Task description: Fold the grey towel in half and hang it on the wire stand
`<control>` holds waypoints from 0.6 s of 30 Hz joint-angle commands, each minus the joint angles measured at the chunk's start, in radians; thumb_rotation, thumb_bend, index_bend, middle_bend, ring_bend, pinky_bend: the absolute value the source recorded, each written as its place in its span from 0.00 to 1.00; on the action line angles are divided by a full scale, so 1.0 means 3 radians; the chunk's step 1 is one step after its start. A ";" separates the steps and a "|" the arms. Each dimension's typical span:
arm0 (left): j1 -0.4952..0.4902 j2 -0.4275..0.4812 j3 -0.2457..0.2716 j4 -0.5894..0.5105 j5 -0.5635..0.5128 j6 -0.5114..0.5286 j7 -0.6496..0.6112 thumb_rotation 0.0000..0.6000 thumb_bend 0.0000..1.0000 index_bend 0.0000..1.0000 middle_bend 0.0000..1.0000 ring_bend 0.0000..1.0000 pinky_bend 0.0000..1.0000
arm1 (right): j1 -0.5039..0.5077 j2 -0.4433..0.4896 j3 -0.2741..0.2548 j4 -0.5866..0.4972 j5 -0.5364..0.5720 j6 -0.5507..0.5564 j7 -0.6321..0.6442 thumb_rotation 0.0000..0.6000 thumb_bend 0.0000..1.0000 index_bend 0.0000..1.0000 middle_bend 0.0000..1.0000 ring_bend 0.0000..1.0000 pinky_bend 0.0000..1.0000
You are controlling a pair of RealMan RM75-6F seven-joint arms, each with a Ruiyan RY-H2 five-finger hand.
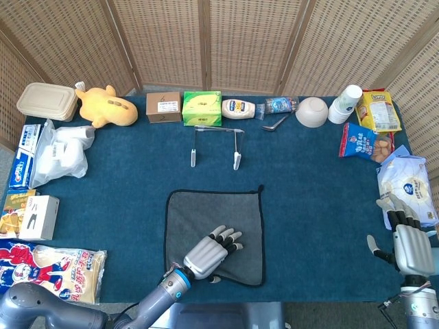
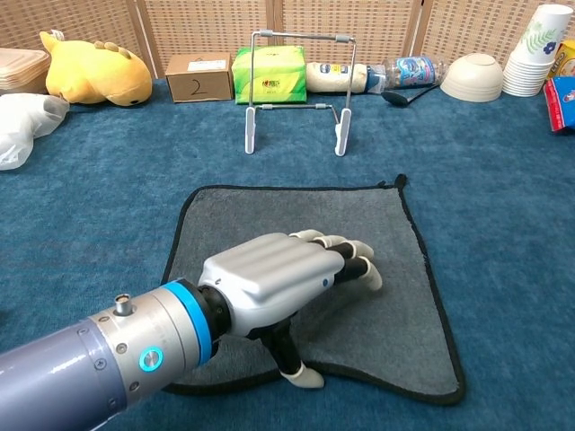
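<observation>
Blue table point(image 1: 123, 205) under everything, and the grey towel point(image 2: 359, 224) lies flat and unfolded beneath my left hand point(image 2: 278, 283), so nothing is done: fold and hang both remain. The towel is near square, no clear long axis, its loop corner pointing away from my fingertips toward the wire stand point(image 2: 296, 90) straight ahead, well apart. My left hand rests palm down, fingers extended, gripping nothing. My right hand point(image 1: 410, 248) idles far right, empty, fingers loosely apart.

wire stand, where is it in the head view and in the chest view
Head view: wire stand sits above centre, behind the grey towel.
Chest view: wire stand stands at top centre, behind the towel.
Shared landmark: the green box right behind it.
</observation>
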 commanded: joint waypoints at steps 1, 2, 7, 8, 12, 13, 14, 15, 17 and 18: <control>0.0015 0.0017 0.0005 -0.0001 0.0034 0.0007 -0.0055 1.00 0.32 0.23 0.09 0.00 0.00 | 0.0003 -0.0001 0.0001 -0.0004 0.0000 -0.0003 -0.0006 1.00 0.35 0.15 0.05 0.00 0.00; 0.0019 0.0026 0.0007 -0.0008 0.0041 0.0009 -0.0068 1.00 0.33 0.24 0.09 0.00 0.00 | 0.0004 -0.0001 0.0002 -0.0006 0.0000 -0.0004 -0.0009 1.00 0.35 0.15 0.05 0.00 0.00; 0.0054 0.0101 0.0026 -0.0065 0.0069 0.0033 -0.0133 1.00 0.34 0.25 0.09 0.00 0.00 | 0.0005 0.0001 0.0003 -0.0014 0.0000 -0.0004 -0.0019 1.00 0.35 0.15 0.05 0.00 0.00; 0.0063 0.0120 0.0030 -0.0083 0.0064 0.0034 -0.0148 1.00 0.34 0.25 0.09 0.00 0.00 | 0.0006 0.0001 0.0002 -0.0016 0.0000 -0.0005 -0.0021 1.00 0.35 0.15 0.05 0.00 0.00; 0.0087 0.0163 0.0043 -0.0124 0.0049 0.0050 -0.0161 1.00 0.34 0.25 0.09 0.00 0.00 | 0.0006 -0.0003 0.0000 -0.0019 -0.0004 -0.0006 -0.0022 1.00 0.35 0.15 0.05 0.00 0.00; 0.0094 0.0167 0.0046 -0.0131 0.0050 0.0059 -0.0165 1.00 0.34 0.25 0.09 0.00 0.00 | 0.0006 -0.0004 -0.0001 -0.0021 -0.0007 -0.0005 -0.0023 1.00 0.35 0.15 0.05 0.00 0.00; 0.0101 0.0171 0.0049 -0.0136 0.0052 0.0066 -0.0169 1.00 0.34 0.25 0.09 0.00 0.00 | 0.0005 -0.0003 -0.0002 -0.0023 -0.0010 -0.0003 -0.0023 1.00 0.35 0.15 0.05 0.00 0.00; 0.0110 0.0175 0.0054 -0.0143 0.0059 0.0079 -0.0176 1.00 0.34 0.25 0.10 0.00 0.00 | 0.0003 -0.0003 -0.0004 -0.0025 -0.0013 0.0000 -0.0023 1.00 0.35 0.15 0.05 0.00 0.00; 0.0139 0.0186 0.0063 -0.0161 0.0073 0.0111 -0.0209 1.00 0.34 0.25 0.10 0.00 0.00 | -0.0003 0.0002 -0.0005 -0.0030 -0.0016 0.0011 -0.0024 1.00 0.35 0.15 0.05 0.00 0.00; 0.0151 0.0196 0.0069 -0.0172 0.0083 0.0120 -0.0231 1.00 0.35 0.25 0.10 0.00 0.00 | -0.0007 0.0005 -0.0006 -0.0032 -0.0016 0.0016 -0.0024 1.00 0.35 0.15 0.05 0.00 0.00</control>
